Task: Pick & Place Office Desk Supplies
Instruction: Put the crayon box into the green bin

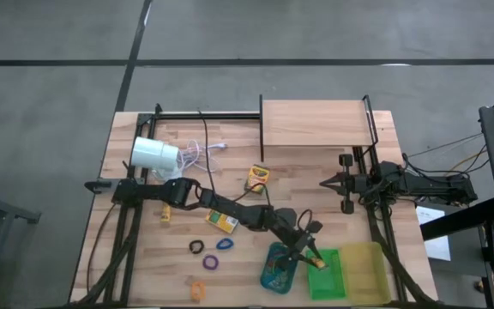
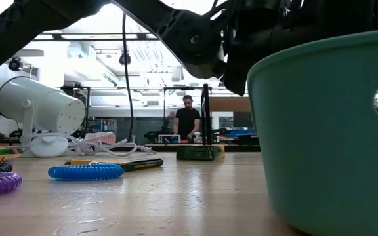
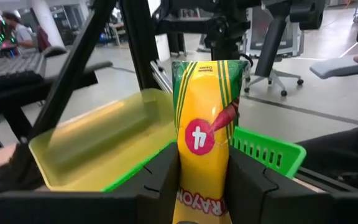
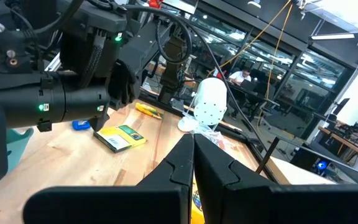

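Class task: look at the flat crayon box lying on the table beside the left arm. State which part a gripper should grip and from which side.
Grip the crayon box across its two long edges, coming straight down from above: it lies flat with nothing touching its sides.

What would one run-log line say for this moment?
left gripper: shut on crayon box, over green tray | right gripper: shut, empty, parked at right table edge

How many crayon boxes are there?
4 crayon boxes. One sits near the wooden shelf, one lies mid-table beside the left arm, one lies near the white lamp, and the left gripper holds one above the green tray. The arm may hide more.
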`<state>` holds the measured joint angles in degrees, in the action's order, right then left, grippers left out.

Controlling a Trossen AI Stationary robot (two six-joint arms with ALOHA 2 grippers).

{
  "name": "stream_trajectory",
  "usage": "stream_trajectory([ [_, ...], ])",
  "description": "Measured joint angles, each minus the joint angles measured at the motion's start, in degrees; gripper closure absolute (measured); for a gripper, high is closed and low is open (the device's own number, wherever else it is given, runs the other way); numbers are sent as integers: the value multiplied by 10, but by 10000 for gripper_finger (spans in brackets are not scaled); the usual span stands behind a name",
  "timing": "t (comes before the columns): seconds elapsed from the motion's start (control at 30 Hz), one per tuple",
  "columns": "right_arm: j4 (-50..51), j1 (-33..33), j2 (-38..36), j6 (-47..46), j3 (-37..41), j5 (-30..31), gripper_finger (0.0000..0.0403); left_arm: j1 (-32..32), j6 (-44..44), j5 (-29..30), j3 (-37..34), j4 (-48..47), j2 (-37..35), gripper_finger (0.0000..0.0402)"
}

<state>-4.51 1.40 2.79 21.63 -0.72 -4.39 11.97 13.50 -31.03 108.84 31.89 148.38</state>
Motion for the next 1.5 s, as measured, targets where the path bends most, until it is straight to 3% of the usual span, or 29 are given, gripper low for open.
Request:
stream_trajectory([
  [1.5, 0, 0, 0, 0, 0, 0, 394, -7, -35, 21, 0, -15, 0, 290],
])
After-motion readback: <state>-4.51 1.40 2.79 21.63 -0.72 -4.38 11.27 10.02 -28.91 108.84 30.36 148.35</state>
